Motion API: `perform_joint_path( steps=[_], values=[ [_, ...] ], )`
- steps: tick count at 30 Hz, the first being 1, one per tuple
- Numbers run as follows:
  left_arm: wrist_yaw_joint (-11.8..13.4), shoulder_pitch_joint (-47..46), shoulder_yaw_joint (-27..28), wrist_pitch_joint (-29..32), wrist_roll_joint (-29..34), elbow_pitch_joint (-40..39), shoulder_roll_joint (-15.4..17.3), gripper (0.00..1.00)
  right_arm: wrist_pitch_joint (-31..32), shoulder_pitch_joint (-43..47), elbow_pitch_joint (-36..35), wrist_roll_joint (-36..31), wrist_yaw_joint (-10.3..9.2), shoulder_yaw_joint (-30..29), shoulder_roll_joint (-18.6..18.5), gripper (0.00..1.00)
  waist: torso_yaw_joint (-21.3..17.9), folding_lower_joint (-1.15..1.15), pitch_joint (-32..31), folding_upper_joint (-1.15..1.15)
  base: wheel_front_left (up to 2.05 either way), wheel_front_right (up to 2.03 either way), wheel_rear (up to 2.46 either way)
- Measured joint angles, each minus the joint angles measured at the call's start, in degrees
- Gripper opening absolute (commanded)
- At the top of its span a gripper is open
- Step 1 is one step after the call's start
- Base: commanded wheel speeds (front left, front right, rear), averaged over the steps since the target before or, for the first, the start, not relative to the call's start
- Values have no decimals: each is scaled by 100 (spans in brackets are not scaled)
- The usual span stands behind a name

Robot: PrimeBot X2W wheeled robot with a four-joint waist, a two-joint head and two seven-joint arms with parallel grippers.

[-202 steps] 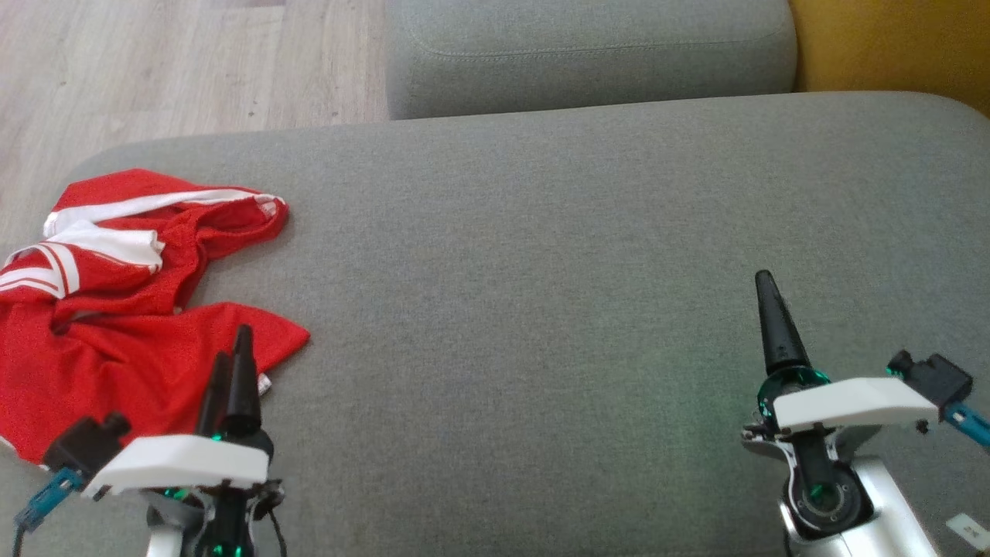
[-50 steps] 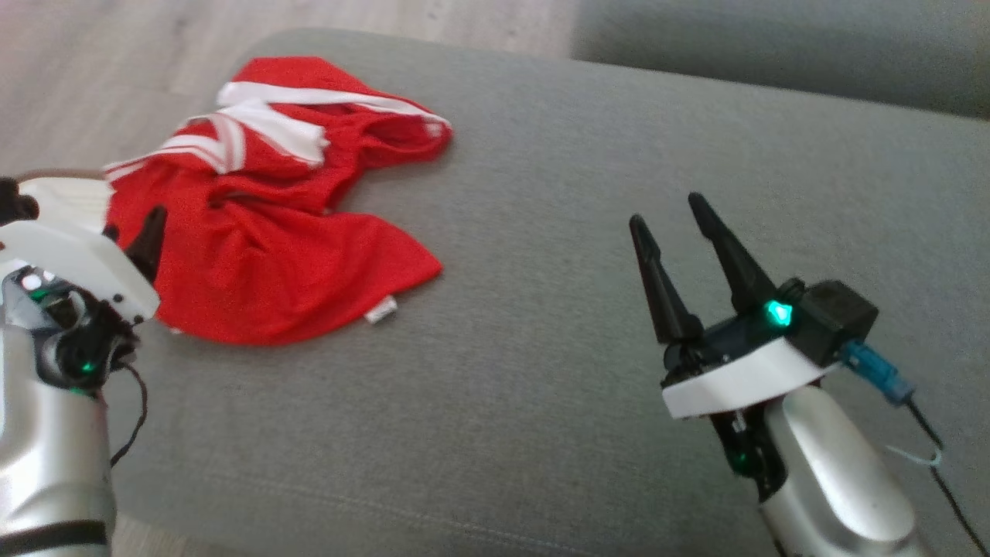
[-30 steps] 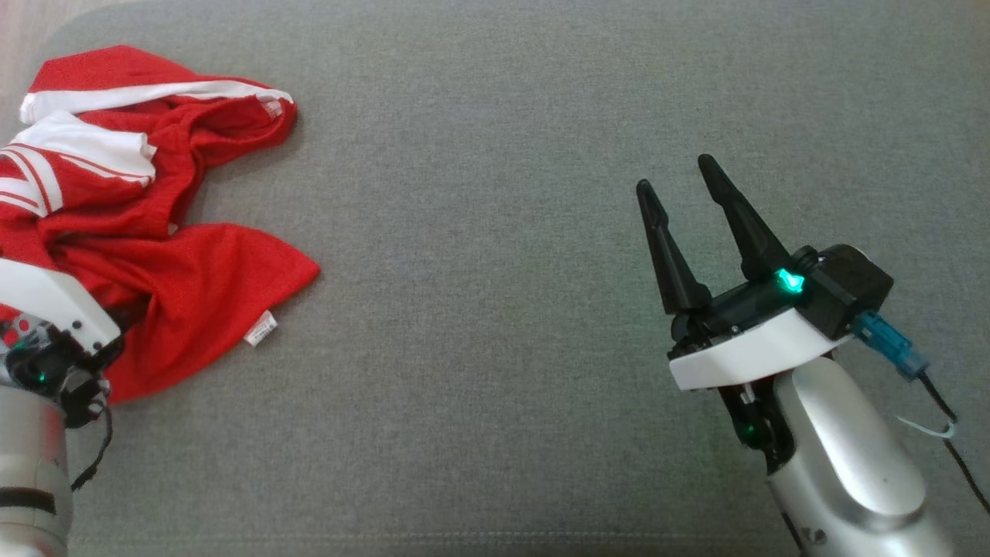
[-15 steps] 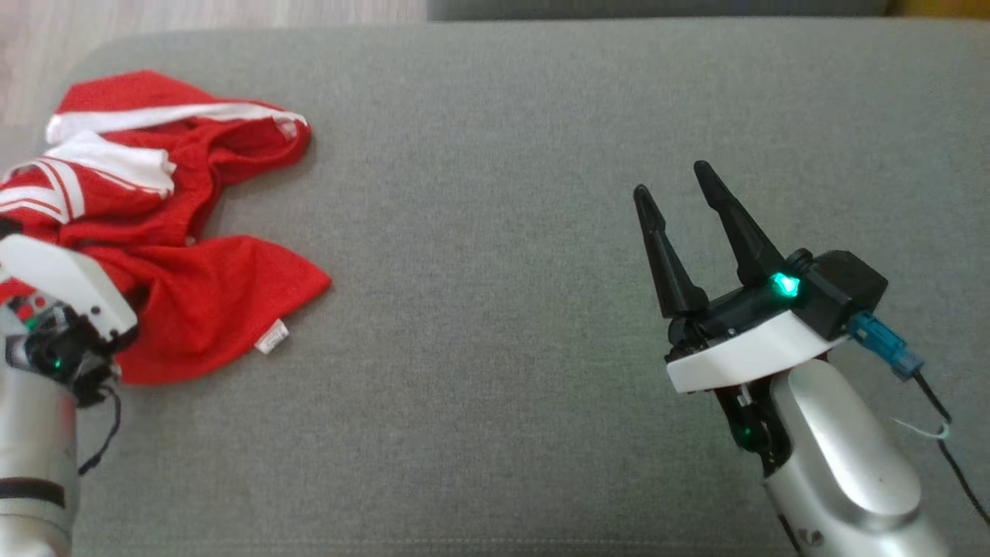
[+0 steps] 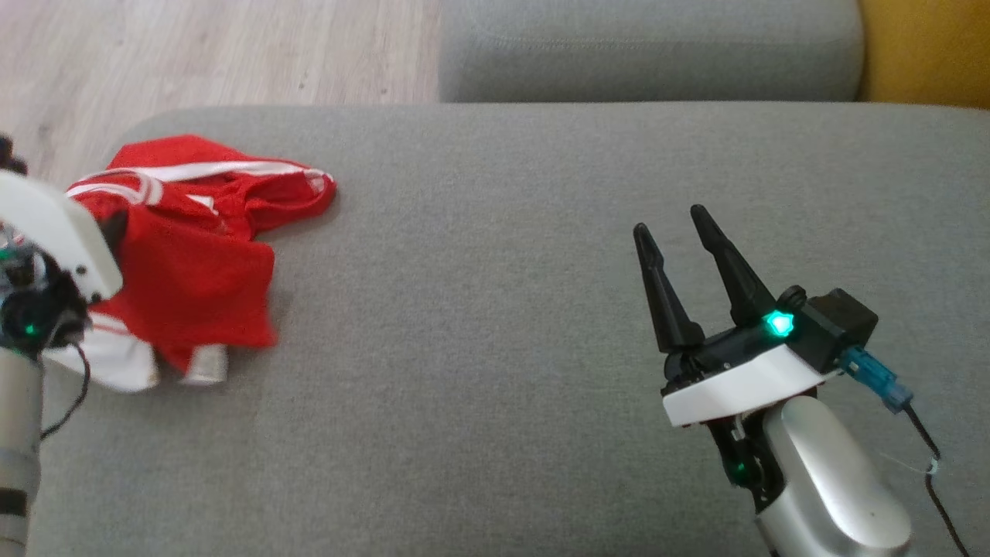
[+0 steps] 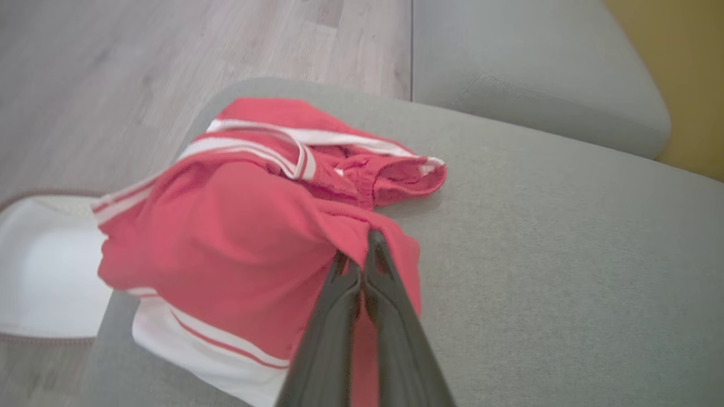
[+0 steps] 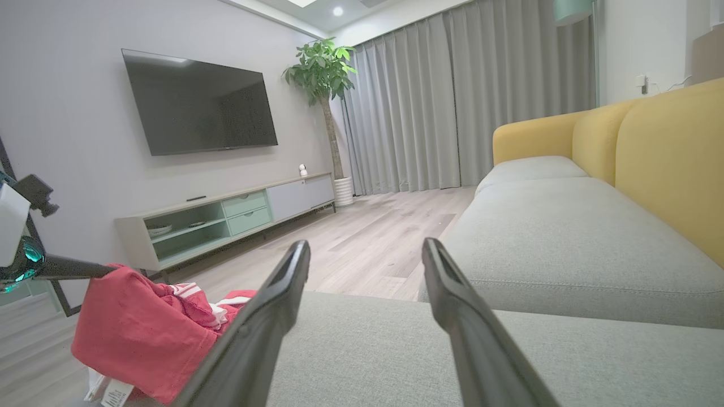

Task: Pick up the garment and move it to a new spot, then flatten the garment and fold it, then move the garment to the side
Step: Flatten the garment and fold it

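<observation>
At the left end of the grey seat cushion [image 5: 495,325], the red garment [image 5: 193,263] with white stripes is partly raised off the fabric. The left gripper [image 6: 357,251] has its two dark fingers pressed together on a fold of the red cloth, and the cloth drapes down from that pinch. A white-banded hem and a small label [image 7: 116,390] hang at the garment's lower edge, by the cushion's front-left part; whether they touch the cushion I cannot tell. The far portion of the garment, with its white-trimmed opening, lies on the cushion near its far-left corner. Over the cushion's right half, the right gripper [image 5: 670,219] hovers with its jaws spread wide and nothing between them, well apart from the garment. Beyond the cushion's far edge are a wooden floor [image 5: 216,54] and a second grey cushion [image 5: 650,46], with a yellow backrest [image 5: 928,54] past the cushion's far-right corner.
</observation>
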Motion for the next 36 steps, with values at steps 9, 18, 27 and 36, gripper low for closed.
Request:
perform_joint_path(
  steps=[9,18,27,36],
  values=[
    [0,-1,-488,191,-41,-2103,101,0,0,20,-29,27,0,-35,20,100,-343,0,-188,0,0,0,0],
    [3,-181,-833,335,-435,-3580,-627,0,0,18,-93,27,0,-64,40,100,-974,0,-190,0,0,0,0],
    [1,-445,-946,-215,-757,-3763,-1129,0,0,12,-156,27,0,-178,43,100,-1538,0,-58,0,0,0,0],
    [1,675,-1132,-1116,-1020,-2072,-1151,0,0,8,-154,26,0,-156,36,100,-1627,0,188,0,0,0,0]
  ],
)
